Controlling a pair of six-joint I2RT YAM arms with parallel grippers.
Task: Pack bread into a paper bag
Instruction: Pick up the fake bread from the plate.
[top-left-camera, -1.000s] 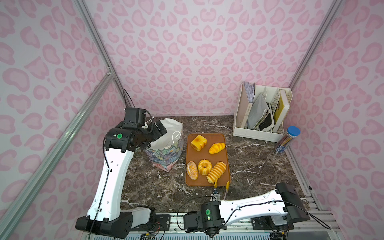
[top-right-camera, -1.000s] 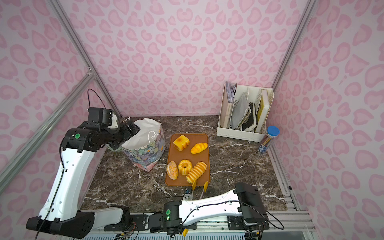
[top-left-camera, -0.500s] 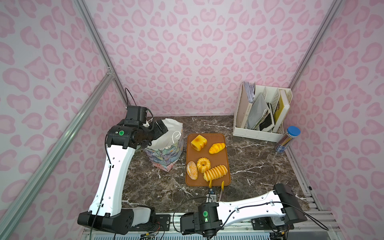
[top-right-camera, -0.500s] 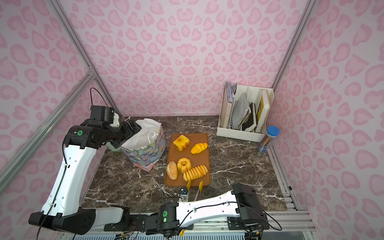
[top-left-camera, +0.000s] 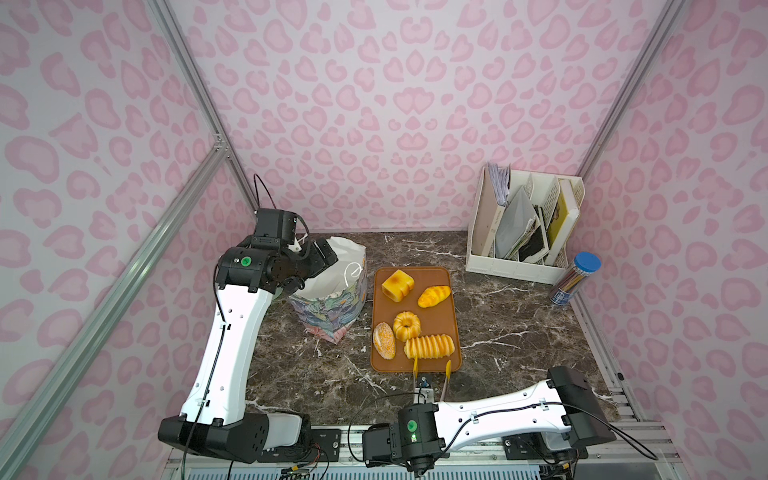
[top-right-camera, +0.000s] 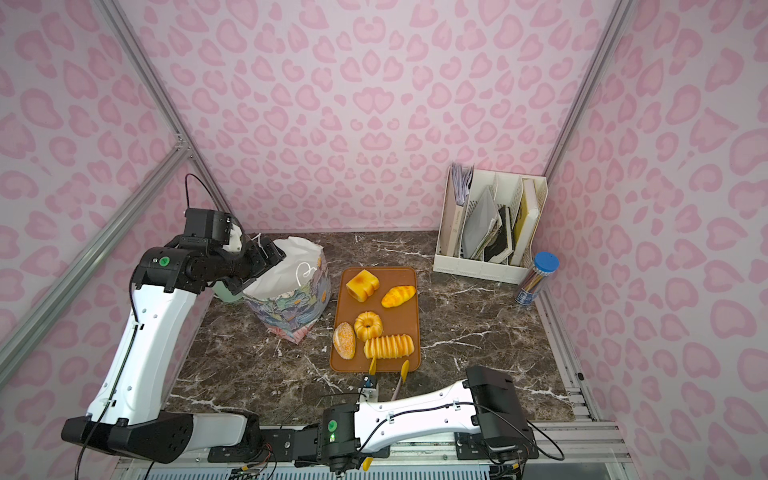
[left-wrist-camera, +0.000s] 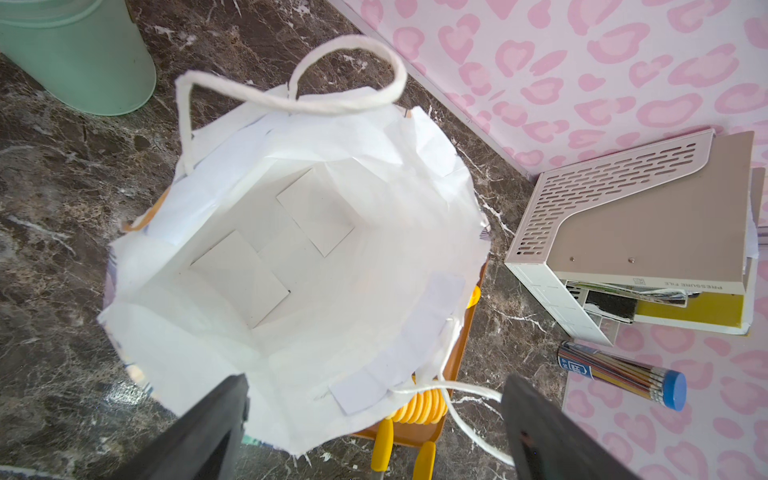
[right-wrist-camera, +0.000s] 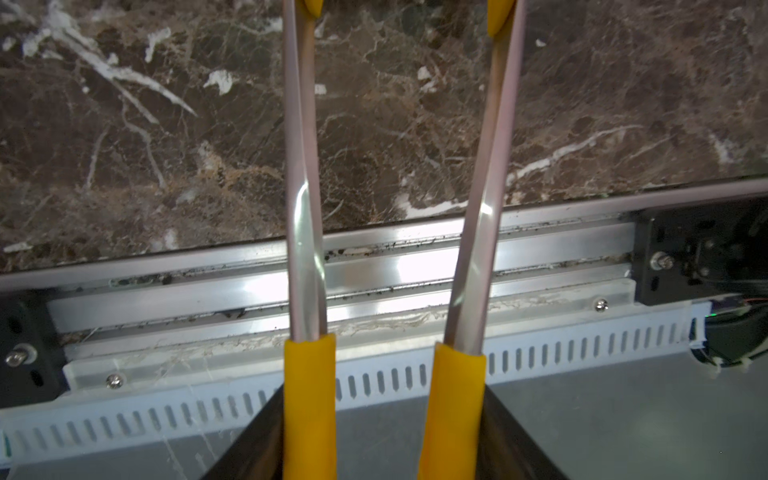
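1. I am working over a dark brown, white-veined marble tabletop (top-left-camera: 519, 328). It is closed in by white walls printed with pink blotches (top-left-camera: 374, 104) and braced by aluminium frame bars (top-left-camera: 124, 291). At the back right stands a cream slotted file rack (top-left-camera: 515, 272) stuffed with papers, with a clear blue-capped pencil tube (top-left-camera: 575, 280) just beside it.
2. Both top views show me an orange-brown rectangular tray (top-left-camera: 446, 320) mid-table carrying the bread (top-right-camera: 368, 326), most of it glossy golden-yellow. A square loaf (top-left-camera: 397, 284) and a croissant (top-left-camera: 433, 296) lie at the far end and a ring-shaped bun (top-left-camera: 406, 326) in the middle. A sprinkle-topped oval bun (top-left-camera: 383, 340) and a ridged spiral roll (top-left-camera: 429, 346) lie at the near end.
3. The small paper bag (top-left-camera: 332, 303) stands upright just left of the tray, mouth open. Its outside has a pastel blue-green-pink floral print, and its cord handles are white.
4. Only the left wrist view looks down into the bag, showing white walls and folded bottom panels. It also shows plainly a mint-green cup (left-wrist-camera: 79, 54) near the bag, which the left arm mostly hides from above. The left gripper (left-wrist-camera: 374, 386) hangs over the bag's rim, fingers spread wide, gripping nothing.
5. Only the right wrist view shows me the other grip. The right gripper (right-wrist-camera: 382, 440) presses its fingers from outside on the yellow sleeves of the yellow-tipped steel tongs (right-wrist-camera: 305, 249), whose arms splay apart. From above, the tips sit apart at the tray's near rim, just beside the ridged roll; I cannot tell whether they touch it.
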